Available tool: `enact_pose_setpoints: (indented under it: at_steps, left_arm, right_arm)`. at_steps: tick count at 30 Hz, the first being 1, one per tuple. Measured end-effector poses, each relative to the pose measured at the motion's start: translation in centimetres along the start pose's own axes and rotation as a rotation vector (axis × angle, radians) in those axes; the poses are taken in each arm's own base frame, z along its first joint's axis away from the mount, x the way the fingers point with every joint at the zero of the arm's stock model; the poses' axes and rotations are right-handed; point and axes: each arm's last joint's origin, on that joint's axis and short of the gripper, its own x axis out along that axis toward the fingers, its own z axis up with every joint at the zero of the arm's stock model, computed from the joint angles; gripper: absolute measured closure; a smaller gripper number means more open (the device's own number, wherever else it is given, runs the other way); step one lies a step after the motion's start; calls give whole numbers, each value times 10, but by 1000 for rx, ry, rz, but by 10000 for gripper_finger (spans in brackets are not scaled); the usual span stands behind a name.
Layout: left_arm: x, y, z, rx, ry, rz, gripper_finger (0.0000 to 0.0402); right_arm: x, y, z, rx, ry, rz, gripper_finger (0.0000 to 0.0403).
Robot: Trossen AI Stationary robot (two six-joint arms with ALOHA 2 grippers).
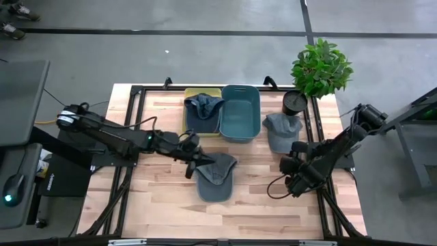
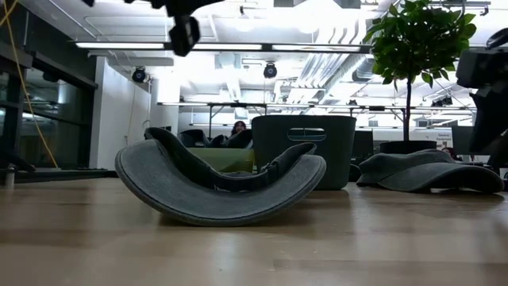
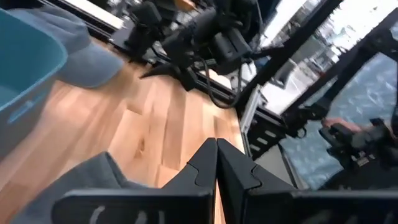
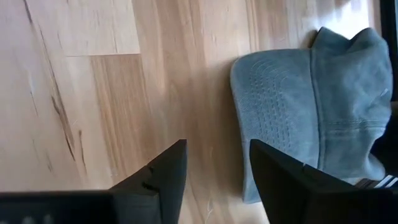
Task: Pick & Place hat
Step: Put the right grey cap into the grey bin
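Note:
A grey cap [image 1: 217, 176] lies on the wooden table's middle; in the low view the cap [image 2: 222, 187] rests on its curved underside with both ends turned up. My left gripper [image 1: 202, 161] is shut and hovers over the cap's left edge; the low view shows it [image 2: 184, 33] well above the cap. In the left wrist view its fingertips [image 3: 216, 163] are closed on nothing, with grey cloth [image 3: 93, 180] beside them. My right gripper [image 4: 217, 168] is open over bare wood near the table's right side [image 1: 292, 172], beside a second grey cap [image 4: 305, 106].
A teal bin [image 1: 240, 113] stands at the far middle. Left of it, a yellow tray [image 1: 191, 96] holds a dark cap [image 1: 203, 106]. The second grey cap [image 1: 281, 130] lies right of the bin. A potted plant [image 1: 319, 68] stands at the far right corner. Bare wood lies along the near edge.

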Motion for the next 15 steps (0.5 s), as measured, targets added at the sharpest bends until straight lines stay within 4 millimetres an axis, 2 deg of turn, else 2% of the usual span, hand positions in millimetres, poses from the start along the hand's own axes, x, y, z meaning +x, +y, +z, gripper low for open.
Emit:
enact_pose_setpoints:
  at_steps: [8,15]
  left_arm:
    - [-10,-14,-23,9,21,-4,401]
    - [-17,-30,-32,37,34,-34,401]
  right_arm:
    - [7,-3,9,68,75,66,160]
    - [6,-11,28,115,98,84,153]
